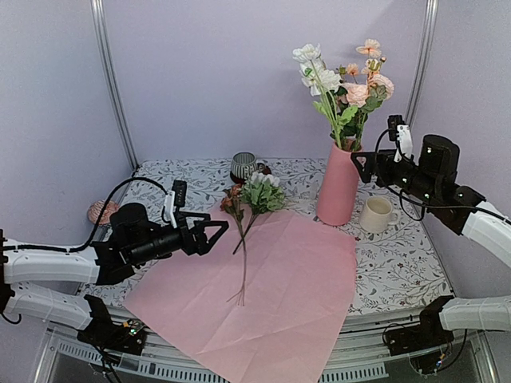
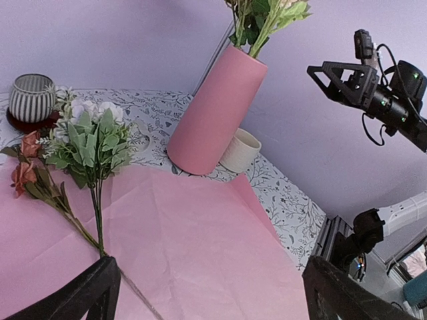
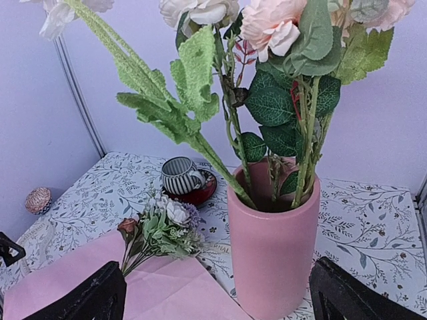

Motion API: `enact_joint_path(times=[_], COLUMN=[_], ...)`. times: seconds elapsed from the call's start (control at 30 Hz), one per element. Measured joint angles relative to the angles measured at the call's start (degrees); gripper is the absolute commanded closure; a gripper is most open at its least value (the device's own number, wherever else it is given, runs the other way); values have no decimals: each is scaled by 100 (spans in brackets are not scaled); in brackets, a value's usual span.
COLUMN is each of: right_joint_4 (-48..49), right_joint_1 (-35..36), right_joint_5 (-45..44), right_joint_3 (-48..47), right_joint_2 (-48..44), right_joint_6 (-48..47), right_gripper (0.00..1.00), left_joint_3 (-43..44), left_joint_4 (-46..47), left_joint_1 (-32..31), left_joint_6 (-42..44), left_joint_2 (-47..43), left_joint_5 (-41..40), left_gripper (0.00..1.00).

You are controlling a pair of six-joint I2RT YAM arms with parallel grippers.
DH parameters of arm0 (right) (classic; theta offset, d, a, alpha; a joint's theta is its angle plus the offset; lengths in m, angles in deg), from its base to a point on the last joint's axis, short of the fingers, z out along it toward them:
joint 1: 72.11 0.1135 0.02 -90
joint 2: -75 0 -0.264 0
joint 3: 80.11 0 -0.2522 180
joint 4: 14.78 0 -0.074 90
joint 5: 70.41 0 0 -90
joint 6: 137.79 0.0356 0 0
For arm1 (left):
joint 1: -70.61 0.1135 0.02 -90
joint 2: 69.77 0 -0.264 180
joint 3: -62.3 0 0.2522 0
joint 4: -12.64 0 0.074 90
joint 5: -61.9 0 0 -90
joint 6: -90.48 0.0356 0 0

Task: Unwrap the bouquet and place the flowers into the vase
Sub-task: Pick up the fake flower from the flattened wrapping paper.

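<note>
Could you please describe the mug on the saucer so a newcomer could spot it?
Start at the big pink paper sheet. Past its far edge, behind the loose flowers, sits the mug on a red saucer. Unlike the plain cream cup, it is striped.

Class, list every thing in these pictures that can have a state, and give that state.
vase, upright, several flowers standing in it
loose flowers, lying on the paper, not in the vase
pink paper, unwrapped, spread flat
left claw, open, empty
right claw, open, empty
cream cup, upright
striped mug, upright on its saucer
</note>
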Motion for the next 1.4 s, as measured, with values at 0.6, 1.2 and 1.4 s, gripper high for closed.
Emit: enact_joint_path(times=[0.6, 1.2, 1.4], right_joint_4=[1464, 3206, 3934], right_joint_1=[214, 833, 833], right_joint_5=[1978, 861, 599], right_joint_3=[638, 1366, 2245], right_joint_2=[935, 2059, 2039], right_joint_6=[251, 813, 817], right_gripper=[9, 1, 1], left_joint_3=[584, 990, 990], left_joint_4=[-994, -2094, -2081], left_joint_1=[116, 348, 352], left_joint_6=[-352, -874, -756], left_joint_2=[1010, 1294, 1403], left_joint_5=[-514, -1189, -992], left_gripper=[8, 7, 10])
